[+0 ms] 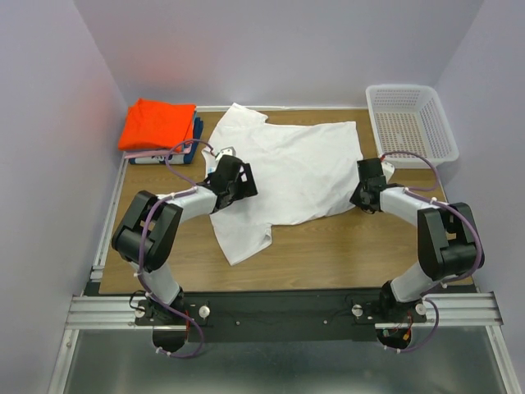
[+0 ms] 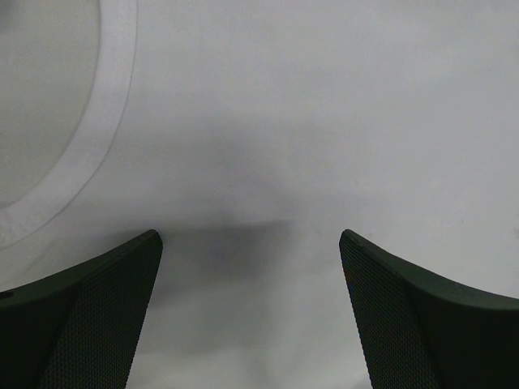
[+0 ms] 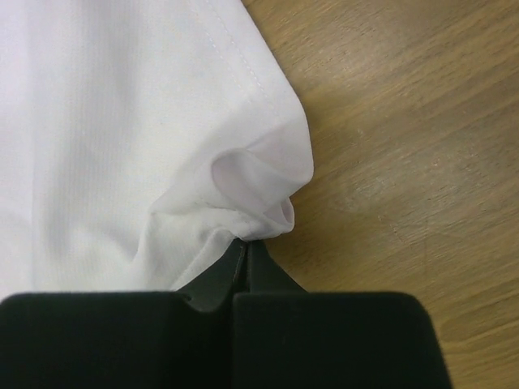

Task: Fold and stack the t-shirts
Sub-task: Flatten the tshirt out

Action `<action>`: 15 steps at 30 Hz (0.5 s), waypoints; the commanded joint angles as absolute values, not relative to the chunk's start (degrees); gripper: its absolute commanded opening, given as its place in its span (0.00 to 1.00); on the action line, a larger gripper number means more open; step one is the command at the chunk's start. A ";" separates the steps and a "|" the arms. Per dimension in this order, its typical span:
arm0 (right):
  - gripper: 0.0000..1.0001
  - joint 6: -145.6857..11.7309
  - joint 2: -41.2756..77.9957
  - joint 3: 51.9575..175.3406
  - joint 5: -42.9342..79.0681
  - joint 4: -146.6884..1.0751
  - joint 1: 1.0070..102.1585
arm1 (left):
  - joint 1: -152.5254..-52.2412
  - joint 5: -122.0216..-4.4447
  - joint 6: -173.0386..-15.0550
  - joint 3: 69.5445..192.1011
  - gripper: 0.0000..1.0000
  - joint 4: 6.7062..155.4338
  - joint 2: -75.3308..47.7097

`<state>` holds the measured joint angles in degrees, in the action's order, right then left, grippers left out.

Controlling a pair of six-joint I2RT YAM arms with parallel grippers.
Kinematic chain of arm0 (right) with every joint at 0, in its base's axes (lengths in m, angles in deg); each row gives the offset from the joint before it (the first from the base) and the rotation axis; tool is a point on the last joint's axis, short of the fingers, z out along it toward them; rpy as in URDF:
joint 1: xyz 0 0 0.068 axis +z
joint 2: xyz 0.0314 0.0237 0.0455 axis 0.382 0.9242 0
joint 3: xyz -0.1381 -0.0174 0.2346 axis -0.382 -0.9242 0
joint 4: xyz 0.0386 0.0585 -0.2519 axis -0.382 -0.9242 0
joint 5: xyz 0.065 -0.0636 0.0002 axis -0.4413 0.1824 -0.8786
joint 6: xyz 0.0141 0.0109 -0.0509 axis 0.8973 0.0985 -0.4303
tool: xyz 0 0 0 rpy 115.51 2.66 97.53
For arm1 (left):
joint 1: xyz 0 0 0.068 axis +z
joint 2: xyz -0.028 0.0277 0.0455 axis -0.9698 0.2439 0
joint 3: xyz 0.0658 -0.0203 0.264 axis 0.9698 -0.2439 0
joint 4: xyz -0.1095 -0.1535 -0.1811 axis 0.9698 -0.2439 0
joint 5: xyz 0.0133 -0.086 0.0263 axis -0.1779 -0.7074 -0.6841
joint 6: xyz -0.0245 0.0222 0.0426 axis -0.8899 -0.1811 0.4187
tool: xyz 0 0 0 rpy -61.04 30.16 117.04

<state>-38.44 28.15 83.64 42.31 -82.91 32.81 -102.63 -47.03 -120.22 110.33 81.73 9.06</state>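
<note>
A plain white t-shirt [image 1: 287, 168] lies spread and rumpled on the wooden table [image 1: 344, 246]. My left gripper [image 1: 232, 179] is open just above the shirt's left part; in the left wrist view [image 2: 251, 243] its jaws stand wide apart over white cloth, with the collar band [image 2: 105, 121] at upper left. My right gripper [image 1: 365, 193] is at the shirt's right corner. In the right wrist view [image 3: 247, 245] its jaws are shut, pinching a bunched hem corner [image 3: 259, 182]. A folded orange t-shirt [image 1: 160, 123] lies on a folded dark blue one [image 1: 198, 130] at the back left.
A white plastic mesh basket [image 1: 410, 123] stands at the back right corner. Bare wood shows in front of the shirt and to its right [image 3: 405, 121]. Purple walls close in the table on three sides.
</note>
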 commanded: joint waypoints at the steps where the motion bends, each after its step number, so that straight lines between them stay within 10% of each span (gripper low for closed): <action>1: 0.01 -38.64 26.94 82.58 40.56 -82.58 32.30 | -101.99 -47.33 -119.91 110.77 0.98 80.90 10.80; 15: 0.01 -36.97 12.96 81.00 44.96 -107.26 32.39 | -98.83 -47.85 -120.00 110.25 0.98 80.28 11.94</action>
<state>-38.59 16.13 81.08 41.70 -95.87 32.72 -100.42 -47.07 -120.25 110.49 82.50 9.57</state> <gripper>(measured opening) 0.009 0.981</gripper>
